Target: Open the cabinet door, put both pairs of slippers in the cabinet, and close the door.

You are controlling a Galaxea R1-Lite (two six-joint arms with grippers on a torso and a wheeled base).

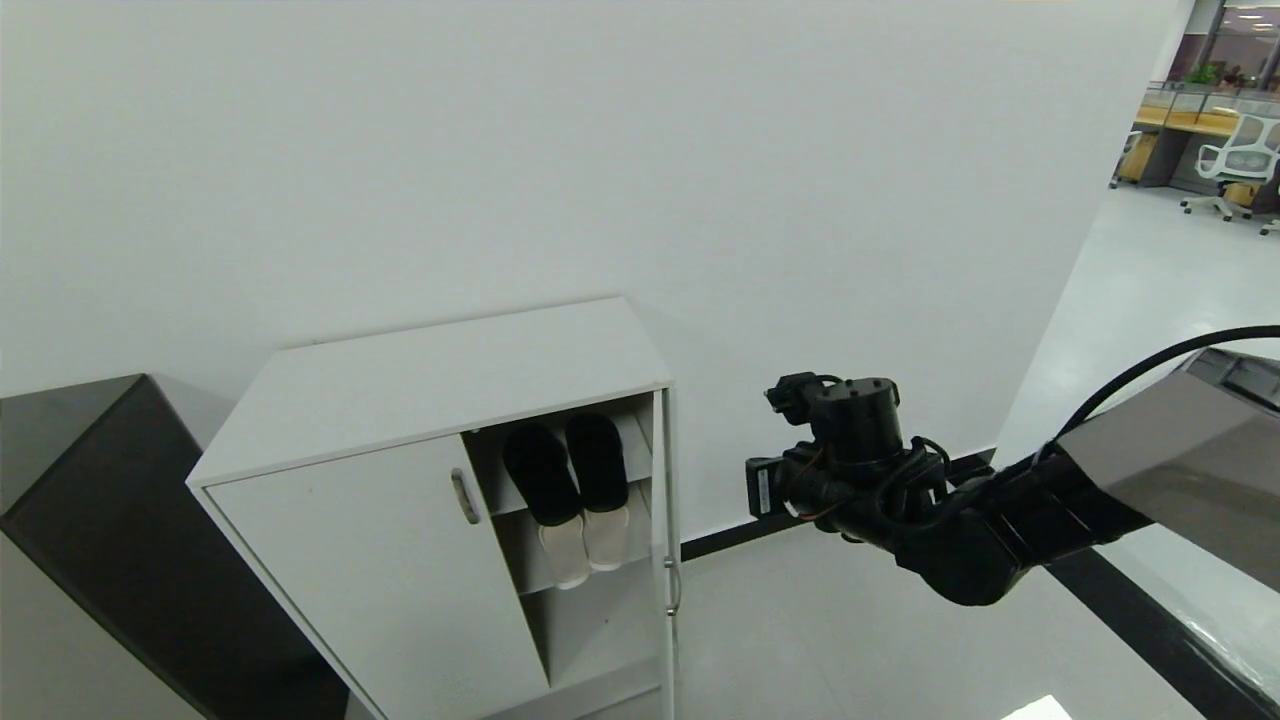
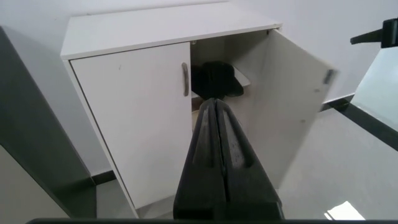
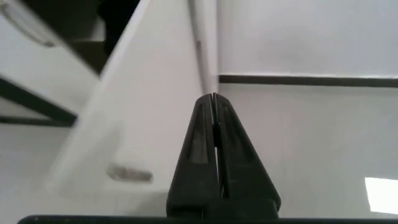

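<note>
The white cabinet [image 1: 430, 370] stands against the wall with its left door [image 1: 380, 580] closed. Its right door [image 1: 668, 560] is swung open, edge-on in the head view. A pair of black slippers [image 1: 565, 480] with white soles lies on the upper shelf, heels outward. My right arm's wrist [image 1: 850, 450] hangs to the right of the open door. My right gripper [image 3: 214, 98] is shut with nothing in it, its tips close to the door's edge [image 3: 204, 43]. My left gripper [image 2: 214, 102] is shut and empty, in front of the opening below the slippers [image 2: 214, 78].
A dark, glossy unit [image 1: 100, 500] stands against the cabinet's left side. A black stripe [image 1: 1130, 620] runs along the grey floor [image 1: 800, 640] to the right, where there is open room. Each door carries a metal handle [image 2: 185, 79], [image 3: 129, 174].
</note>
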